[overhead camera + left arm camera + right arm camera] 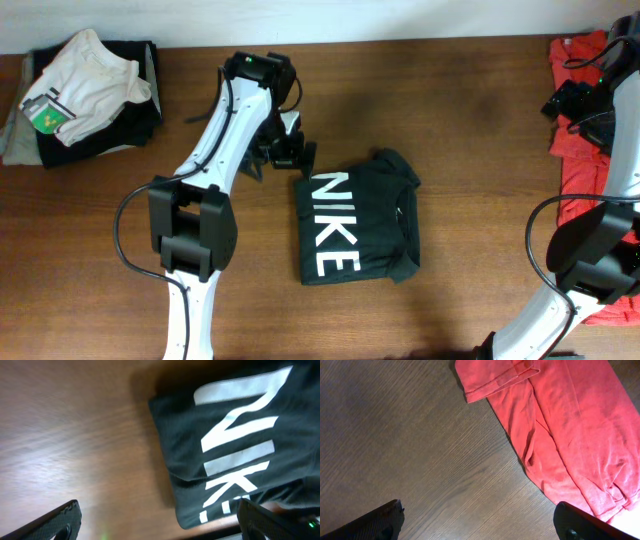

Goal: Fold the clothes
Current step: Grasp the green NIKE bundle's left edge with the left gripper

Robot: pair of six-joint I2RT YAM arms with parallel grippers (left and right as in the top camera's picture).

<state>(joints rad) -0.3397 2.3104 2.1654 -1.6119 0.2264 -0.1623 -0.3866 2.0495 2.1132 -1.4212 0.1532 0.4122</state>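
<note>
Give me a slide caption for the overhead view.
Left hand at the corner of the folded black NIKE T-shirt, red T-shirt at the right edge of the table.

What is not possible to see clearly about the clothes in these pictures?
Red T-shirt: overhead, partly hidden by the right arm, cut by the right edge.
Black NIKE T-shirt: left wrist view, cut by frame edges.
Green tag on the pile: overhead, too small to read.

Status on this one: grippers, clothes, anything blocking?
Left gripper open, empty, at edge of folded black NIKE shirt. Right gripper open, empty, over table beside rumpled red T-shirt. Nothing blocking.
</note>
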